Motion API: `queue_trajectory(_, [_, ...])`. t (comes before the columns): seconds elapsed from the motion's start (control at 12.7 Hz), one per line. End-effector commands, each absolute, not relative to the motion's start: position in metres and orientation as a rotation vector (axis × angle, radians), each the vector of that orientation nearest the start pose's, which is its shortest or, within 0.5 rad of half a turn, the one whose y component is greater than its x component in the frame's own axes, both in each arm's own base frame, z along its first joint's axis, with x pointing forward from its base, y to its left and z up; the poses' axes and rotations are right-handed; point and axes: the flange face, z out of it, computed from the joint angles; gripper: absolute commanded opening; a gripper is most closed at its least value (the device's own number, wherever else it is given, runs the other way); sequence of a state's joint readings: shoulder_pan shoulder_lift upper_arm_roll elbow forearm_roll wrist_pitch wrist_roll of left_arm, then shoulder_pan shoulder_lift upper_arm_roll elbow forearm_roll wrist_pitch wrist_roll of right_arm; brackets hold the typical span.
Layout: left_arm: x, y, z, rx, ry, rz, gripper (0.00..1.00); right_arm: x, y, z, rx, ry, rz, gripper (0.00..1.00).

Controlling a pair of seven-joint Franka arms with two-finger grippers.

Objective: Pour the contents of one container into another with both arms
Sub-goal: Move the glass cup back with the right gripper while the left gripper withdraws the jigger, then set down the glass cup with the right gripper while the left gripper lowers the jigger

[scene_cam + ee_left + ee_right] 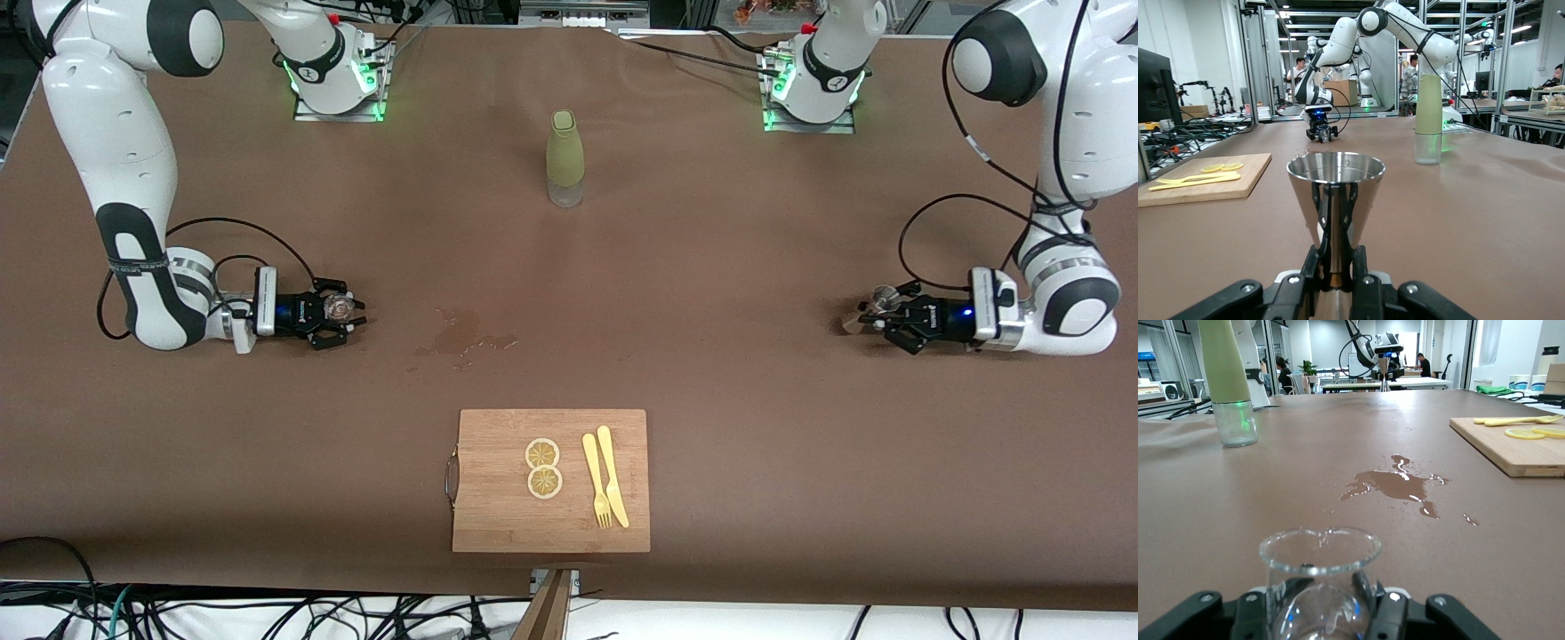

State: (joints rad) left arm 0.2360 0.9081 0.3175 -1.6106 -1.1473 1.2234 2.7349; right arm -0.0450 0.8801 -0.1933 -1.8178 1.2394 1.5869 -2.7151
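Two arms resting low on the counter [711, 293], apart.
Left end effector [876, 313] is clenching the silver cup [1335, 193]; right end effector [342, 313] is flanking the clear glass [1319, 577], grip uncertain.

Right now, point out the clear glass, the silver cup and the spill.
clear glass [1319, 550]: right wrist view, on its rim.
silver cup [1335, 183]: left wrist view, on its outer wall.
spill [1395, 485]: right wrist view, on the puddle's middle.

1. I see a brown table covering [729, 267] spanning nearly the whole front view.
2. Black cables [267, 618] tangle along the edge nearest the front camera.
3. Ceiling strip lights [1297, 13] glow above metal frame posts [1503, 60].
4. A white desk [1431, 382] stands far back.
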Motion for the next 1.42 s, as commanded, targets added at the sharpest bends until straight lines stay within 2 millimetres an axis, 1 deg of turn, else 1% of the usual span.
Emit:
queue_trajectory(0.0, [0.541,0.183,0.115,1.12,-1.526,1.134,0.0,0.545,-0.053,0.055,-1.335,-1.525,-0.917,1.0])
queue_trajectory(0.08, [0.538,0.188,0.11,1.128,-1.524,1.135,0.0,0.545,-0.062,0.061,-1.341,-1.538,-0.902,1.0])
queue_trajectory(0.32, [0.527,0.196,0.096,1.122,-1.529,1.126,0.0,0.546,-0.075,0.073,-1.348,-1.564,-0.872,1.0])
queue_trajectory(0.39, [0.523,0.2,0.09,1.134,-1.522,1.119,0.0,0.546,-0.083,0.083,-1.366,-1.567,-0.85,1.0])
queue_trajectory(0.47, [0.52,0.2,0.083,1.133,-1.515,1.112,0.0,0.546,-0.096,0.098,-1.413,-1.57,-0.824,1.0])
queue_trajectory(0.55, [0.518,0.2,0.078,1.129,-1.517,1.115,0.0,0.546,-0.104,0.12,-1.476,-1.566,-0.795,1.0])
queue_trajectory(0.63, [0.517,0.2,0.075,1.129,-1.513,1.113,0.0,0.541,-0.112,0.139,-1.547,-1.554,-0.741,1.0])
queue_trajectory(0.71, [0.515,0.2,0.071,1.132,-1.508,1.109,0.0,0.54,-0.115,0.158,-1.612,-1.541,-0.7,1.0])
queue_trajectory(0.79, [0.513,0.199,0.065,1.13,-1.506,1.108,0.0,0.541,-0.116,0.17,-1.652,-1.514,-0.68,1.0])
queue_trajectory(0.95, [0.51,0.199,0.057,1.131,-1.505,1.108,0.0,0.548,-0.119,0.203,-1.747,-1.469,-0.625,0.99])
queue_trajectory(1.02, [0.51,0.199,0.056,1.134,-1.502,1.104,0.0,0.551,-0.121,0.227,-1.813,-1.448,-0.568,0.99])
queue_trajectory(1.1, [0.509,0.202,0.056,1.145,-1.502,1.097,0.12,0.553,-0.12,0.247,-1.87,-1.407,-0.51,0.99])
queue_trajectory(1.18, [0.515,0.204,0.059,1.143,-1.523,1.088,0.99,0.555,-0.122,0.269,-1.942,-1.373,-0.458,0.99])
queue_trajectory(1.26, [0.521,0.207,0.065,1.157,-1.526,1.027,1.0,0.557,-0.12,0.289,-2.014,-1.343,-0.399,0.99])
queue_trajectory(1.34, [0.531,0.211,0.076,1.186,-1.523,0.972,1.0,0.558,-0.121,0.305,-2.088,-1.298,-0.341,0.99])
